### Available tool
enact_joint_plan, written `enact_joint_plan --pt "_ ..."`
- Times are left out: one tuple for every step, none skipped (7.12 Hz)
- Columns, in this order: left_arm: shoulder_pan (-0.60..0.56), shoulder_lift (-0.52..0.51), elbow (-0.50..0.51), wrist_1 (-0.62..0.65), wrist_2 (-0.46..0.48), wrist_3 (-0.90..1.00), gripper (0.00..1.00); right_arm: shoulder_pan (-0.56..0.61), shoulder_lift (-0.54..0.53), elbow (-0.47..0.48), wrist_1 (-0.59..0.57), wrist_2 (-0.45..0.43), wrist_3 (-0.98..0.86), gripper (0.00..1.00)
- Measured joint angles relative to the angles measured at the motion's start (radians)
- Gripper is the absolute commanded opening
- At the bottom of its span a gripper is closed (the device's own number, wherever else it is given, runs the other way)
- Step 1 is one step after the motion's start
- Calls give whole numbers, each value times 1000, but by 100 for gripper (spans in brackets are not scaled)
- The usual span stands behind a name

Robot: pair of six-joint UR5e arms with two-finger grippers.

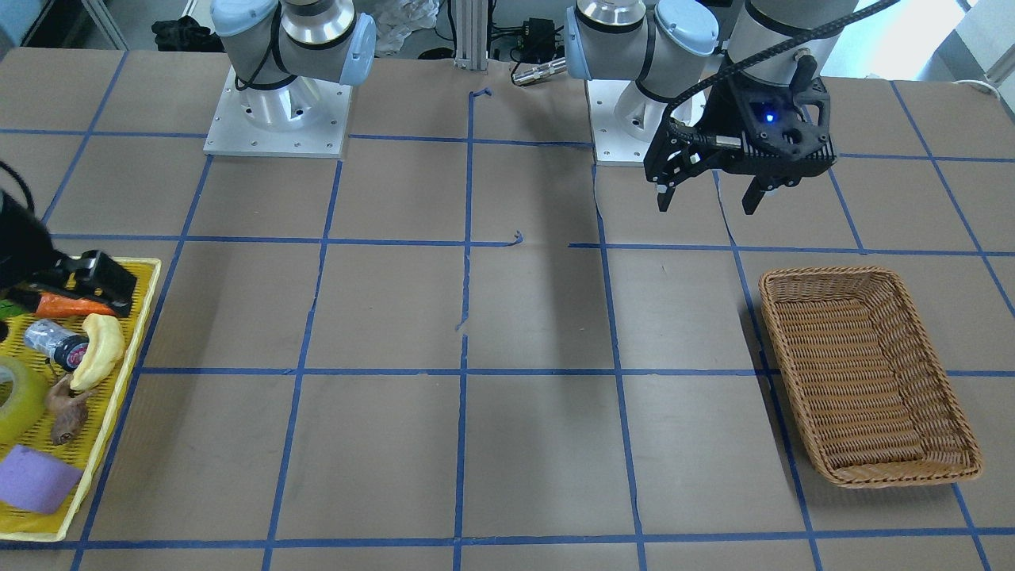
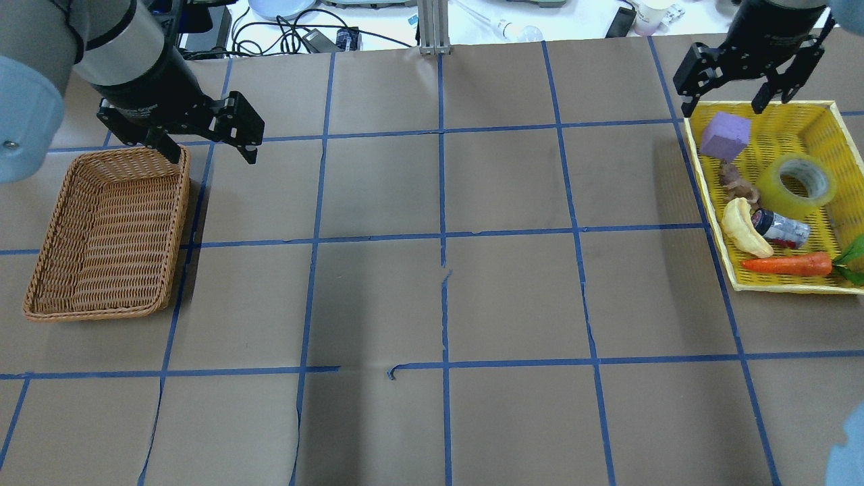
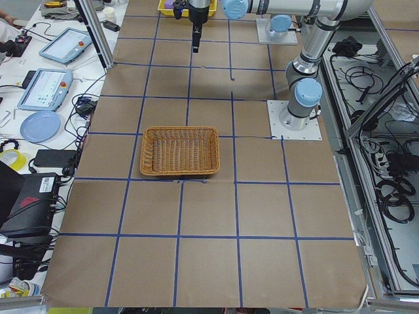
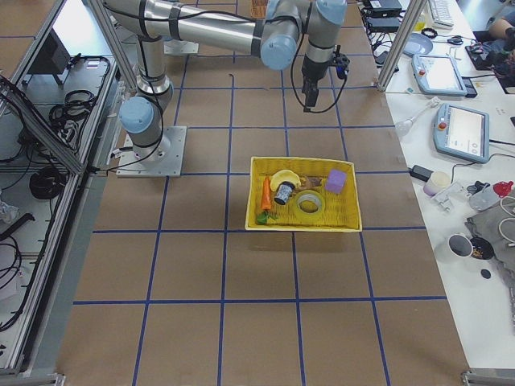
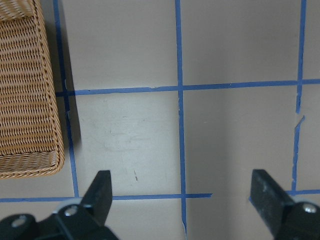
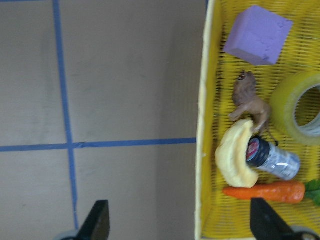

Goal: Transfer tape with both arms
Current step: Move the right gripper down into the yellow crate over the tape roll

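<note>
From my console, the brown papered desk point(image 2: 432, 290) with its blue tape grid fills every view. Neither arm shows whole in any single camera. The wicker basket point(image 2: 101, 229) sits on the robot's left and the yellow tray point(image 2: 790, 118) on its right, well apart. The left end effector point(image 2: 211, 154) hangs above the desk just beside the basket's far corner, fingers spread wide with nothing between them. The right end effector point(image 2: 723, 108) hangs over the tray's far edge near the purple block point(image 2: 724, 135), equally wide open and holding nothing (the front view crops most of it at the frame edge). The tape point(image 2: 776, 185) lies flat in the tray toward its outer wall, touched by neither end effector. The front view cuts it at the frame's left edge and the right wrist camera at its right edge. Beside it lie a carrot point(image 2: 786, 264), a pale banana point(image 2: 742, 226), a small bottle point(image 2: 779, 229) whose label I cannot read, and a brown animal figurine point(image 2: 736, 185).
</note>
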Motion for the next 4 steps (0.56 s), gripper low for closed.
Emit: enact_joint_plan --pt "0 0 -1 0 0 0 100 -76 39 28 -96 -1 -123 100" --pt "0 0 -3 0 -1 0 100 -142 65 85 -202 1 -255 100" --pt "0 1 -4 0 -1 0 100 -199 82 161 -310 5 -395 100" --pt "0 0 -4 0 -1 0 100 -240 94 230 -403 5 -498 100"
